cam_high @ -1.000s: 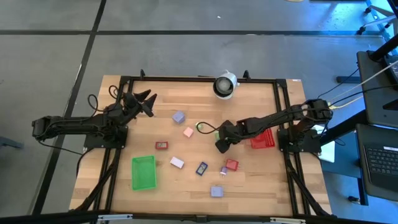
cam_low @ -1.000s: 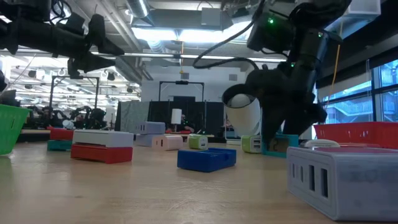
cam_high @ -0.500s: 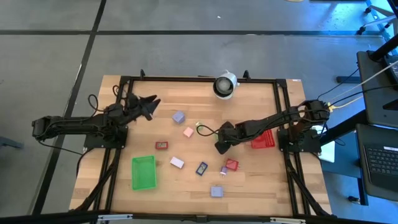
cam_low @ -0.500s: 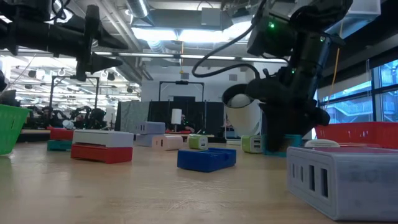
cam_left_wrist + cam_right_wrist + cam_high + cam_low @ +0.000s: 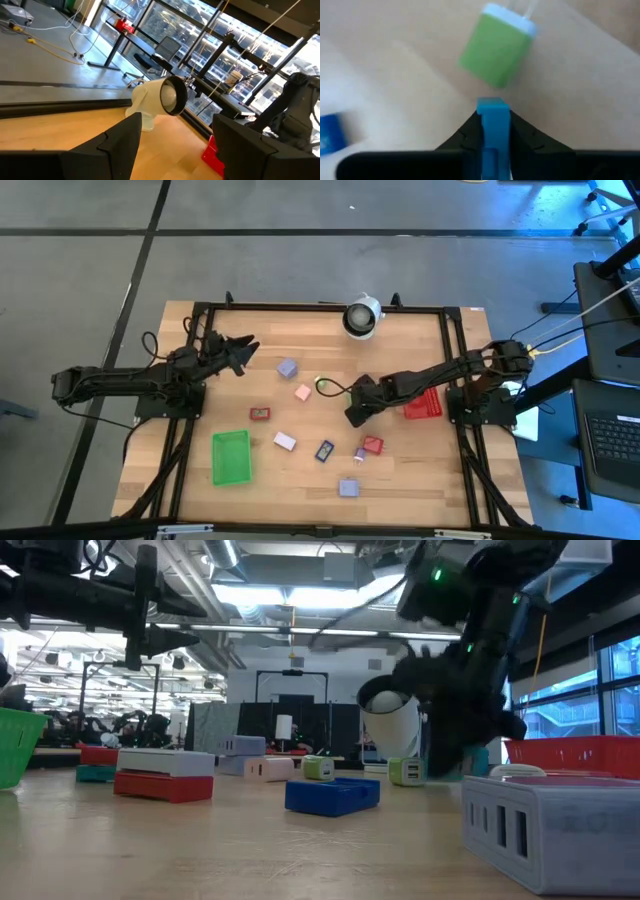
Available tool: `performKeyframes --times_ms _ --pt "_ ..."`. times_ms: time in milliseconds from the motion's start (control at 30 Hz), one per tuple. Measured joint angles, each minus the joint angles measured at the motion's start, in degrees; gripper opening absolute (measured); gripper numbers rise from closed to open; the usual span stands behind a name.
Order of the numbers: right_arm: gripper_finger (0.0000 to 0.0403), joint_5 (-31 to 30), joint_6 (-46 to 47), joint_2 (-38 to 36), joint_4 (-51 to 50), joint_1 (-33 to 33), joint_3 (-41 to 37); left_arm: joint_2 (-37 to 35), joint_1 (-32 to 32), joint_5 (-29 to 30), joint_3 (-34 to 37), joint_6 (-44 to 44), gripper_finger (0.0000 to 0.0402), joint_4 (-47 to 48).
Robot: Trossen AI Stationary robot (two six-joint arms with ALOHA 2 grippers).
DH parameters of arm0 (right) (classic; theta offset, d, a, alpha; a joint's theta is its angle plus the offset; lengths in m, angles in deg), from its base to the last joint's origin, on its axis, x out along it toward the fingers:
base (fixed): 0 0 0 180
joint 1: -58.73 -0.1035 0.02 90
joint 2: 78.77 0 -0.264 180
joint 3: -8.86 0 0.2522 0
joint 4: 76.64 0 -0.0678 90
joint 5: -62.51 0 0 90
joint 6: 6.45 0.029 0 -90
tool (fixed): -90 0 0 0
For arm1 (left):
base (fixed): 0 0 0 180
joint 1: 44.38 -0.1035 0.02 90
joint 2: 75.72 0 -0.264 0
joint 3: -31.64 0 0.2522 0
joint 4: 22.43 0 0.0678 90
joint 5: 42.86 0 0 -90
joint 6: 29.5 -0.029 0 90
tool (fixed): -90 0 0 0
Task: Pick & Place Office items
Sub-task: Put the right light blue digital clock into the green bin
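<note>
My right gripper (image 5: pixel 353 416) is low over the middle of the table, shut on a small teal-blue piece (image 5: pixel 492 111). A light green block (image 5: pixel 495 50) lies flat on the wood just beyond it. Other office items lie flat on the table: a lavender block (image 5: pixel 287 367), a pink one (image 5: pixel 303 392), a small red one (image 5: pixel 260 413), a blue one (image 5: pixel 325 451) and a red one (image 5: pixel 372 445). My left gripper (image 5: pixel 238 350) hovers open above the far left of the table, holding nothing. My right gripper pinches the teal-blue piece between its two fingers, which lie on its two side faces (image 5: pixel 492 125). The fingers come from above and point down. Only the piece's narrow top edge shows between the fingertips. Whether it still rests on the wood, I cannot tell.
A green bin (image 5: pixel 231 457) sits near the front left and a red bin (image 5: pixel 422 403) at the right beside my right arm. A round white-and-black device (image 5: pixel 361 317) stands at the far edge. A thin cable loop (image 5: pixel 325 385) arches from my right arm above the table.
My right gripper has stayed over the spot beside the green block and has taken hold of the teal-blue piece. My left gripper has turned about its wrist and shifted slightly toward the table's right, still open.
</note>
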Motion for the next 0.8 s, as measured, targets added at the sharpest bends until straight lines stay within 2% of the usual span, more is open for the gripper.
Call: performKeyframes --times_ms 167,300,367,467,600,700,800 --pt "0.0081 -1.68 -1.13 -5.61 1.71 0.07 0.0 0.02 0.0 -2.01 0.0 2.88 0.024 0.0" --pt "0.0065 -6.62 -3.77 -10.19 7.7 0.17 0.01 0.34 0.2 -10.32 0.0 3.44 0.0239 -0.07" --pt "0.0056 -8.19 -6.93 -11.92 12.68 0.57 0.02 1.11 1.12 -12.64 0.0 3.58 0.0239 -0.66" --pt "0.0056 -9.53 -12.55 -13.01 23.4 1.32 0.09 3.06 3.33 -12.06 0.04 2.3 0.0239 -3.99" --pt "0.0069 -9.25 -18.97 -13.05 36.25 2.98 0.09 7.58 6.34 -7.96 0.04 -1.37 0.0239 -12.94" --pt "0.007 -9.16 -21.41 -13.05 41.1 4.66 0.09 12.08 8.2 -6.29 0.01 -4.08 0.0239 -19.71" --pt "0.0063 -7.71 -23.72 -13.05 44.12 6.38 0.09 17.39 9.48 -3.81 -2.12 -4.6 0.0239 -21.49"
